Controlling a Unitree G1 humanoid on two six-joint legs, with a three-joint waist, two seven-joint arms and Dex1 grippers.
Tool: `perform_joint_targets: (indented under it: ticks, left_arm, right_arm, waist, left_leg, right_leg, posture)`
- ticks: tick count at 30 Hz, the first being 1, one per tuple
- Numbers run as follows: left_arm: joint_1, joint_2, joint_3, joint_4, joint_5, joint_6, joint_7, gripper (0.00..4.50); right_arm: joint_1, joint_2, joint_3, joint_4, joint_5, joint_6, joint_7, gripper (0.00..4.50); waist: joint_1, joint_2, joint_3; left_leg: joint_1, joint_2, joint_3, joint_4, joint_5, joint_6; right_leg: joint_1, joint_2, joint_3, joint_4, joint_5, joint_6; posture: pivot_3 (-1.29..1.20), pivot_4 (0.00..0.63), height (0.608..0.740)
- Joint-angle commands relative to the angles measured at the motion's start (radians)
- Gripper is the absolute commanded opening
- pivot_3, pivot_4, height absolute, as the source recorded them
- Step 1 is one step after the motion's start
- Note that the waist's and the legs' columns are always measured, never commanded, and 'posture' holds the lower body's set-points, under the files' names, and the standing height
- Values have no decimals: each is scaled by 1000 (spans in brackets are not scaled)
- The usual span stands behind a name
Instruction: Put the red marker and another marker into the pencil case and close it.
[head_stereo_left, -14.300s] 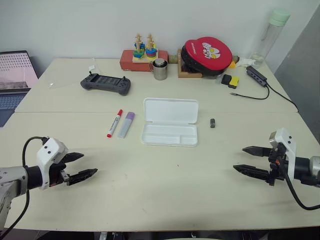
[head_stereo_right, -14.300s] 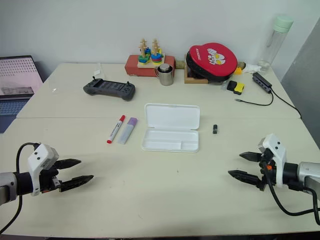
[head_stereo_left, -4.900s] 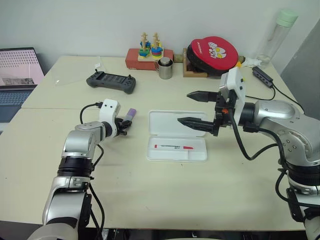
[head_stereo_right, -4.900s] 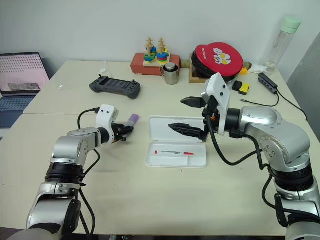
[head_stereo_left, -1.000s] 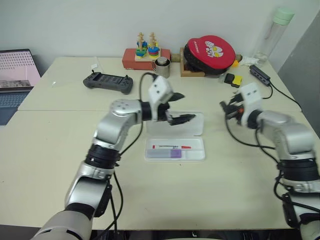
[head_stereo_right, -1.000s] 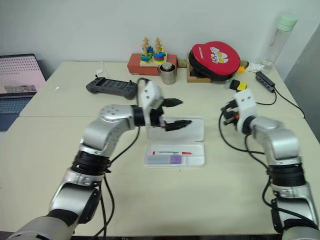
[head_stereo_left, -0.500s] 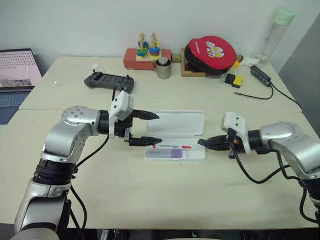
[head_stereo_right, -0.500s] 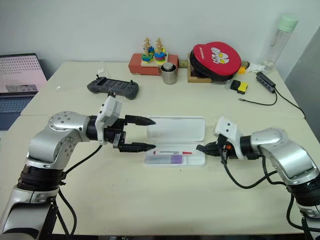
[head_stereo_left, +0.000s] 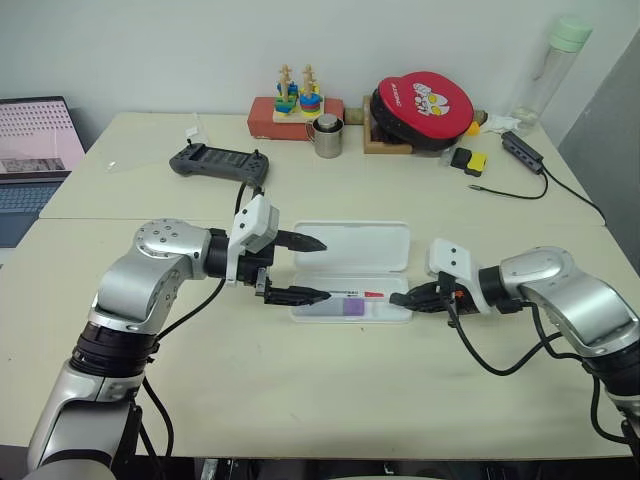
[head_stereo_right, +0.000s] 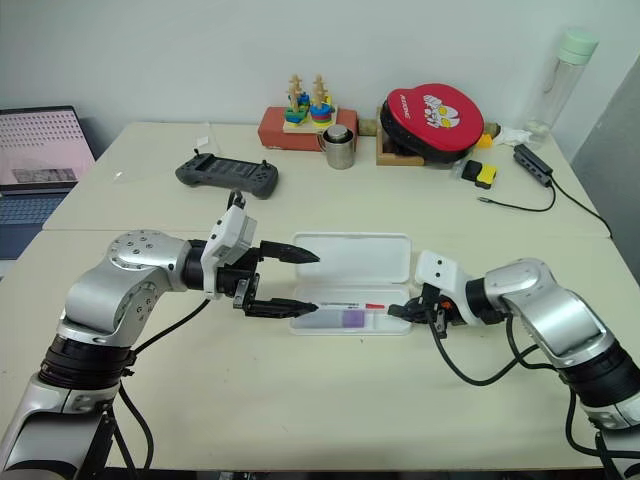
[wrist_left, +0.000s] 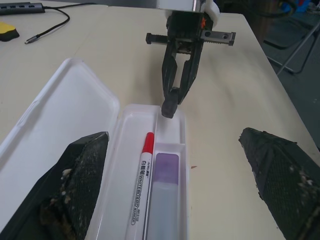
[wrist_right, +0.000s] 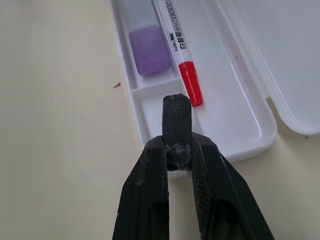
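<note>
White plastic pencil case (head_stereo_left: 350, 248) lies open, red marker (wrist_left: 139, 189) and lilac marker (wrist_left: 161, 194) inside; left hand (head_stereo_left: 305, 268) spread at nine o'clock, right hand (head_stereo_left: 404, 298) clenched on a small dark block at three o'clock, poised over it.

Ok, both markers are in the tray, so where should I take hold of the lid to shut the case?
Probably the lid's far long edge, opposite the hinge, coming from behind the pencil case. It lies flat open on the table, so a claw fingertip under that rim could swing it over the red marker and lilac marker.
</note>
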Motion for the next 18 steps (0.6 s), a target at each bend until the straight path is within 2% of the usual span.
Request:
perform_joint_targets:
  ticks: [1,3,6,14,15,18]
  left_arm:
    - [-4,-3,9,-45,-12,2,20,4500]
    - [-2,-4,10,-50,-16,7,26,4500]
    - [3,-2,14,-59,-23,20,37,4500]
    - [17,-6,25,-77,-27,37,71,4500]
    - [19,-7,31,-77,-28,40,82,4500]
    - [25,-17,81,-67,-39,65,151,4500]
  right_arm:
    - [-40,16,4,-1,-20,-15,7,295]
    - [-47,25,10,12,-31,-21,6,295]
    - [-56,34,8,17,-33,-24,13,1115]
    - [-58,35,-1,24,-33,-32,37,2822]
    - [-65,37,-15,21,-21,-31,42,3185]
    - [-138,80,-111,39,70,0,47,3809]
  waist:
    - [0,0,0]
    - [0,0,0]
    - [0,0,0]
    - [0,0,0]
    - [0,0,0]
    - [0,0,0]
  left_leg:
    - [0,0,0,0,0,0]
    - [0,0,0,0,0,0]
    - [0,0,0,0,0,0]
    - [0,0,0,0,0,0]
    - [0,0,0,0,0,0]
    - [0,0,0,0,0,0]
  right_leg:
    - [0,0,0,0,0,0]
    - [0,0,0,0,0,0]
    - [0,0,0,0,0,0]
    - [0,0,0,0,0,0]
    - [0,0,0,0,0,0]
    - [0,0,0,0,0,0]
  posture:
    - [0,150,740]
    - [0,150,740]
    - [0,150,740]
    - [0,150,740]
    - [0,150,740]
    - [0,150,740]
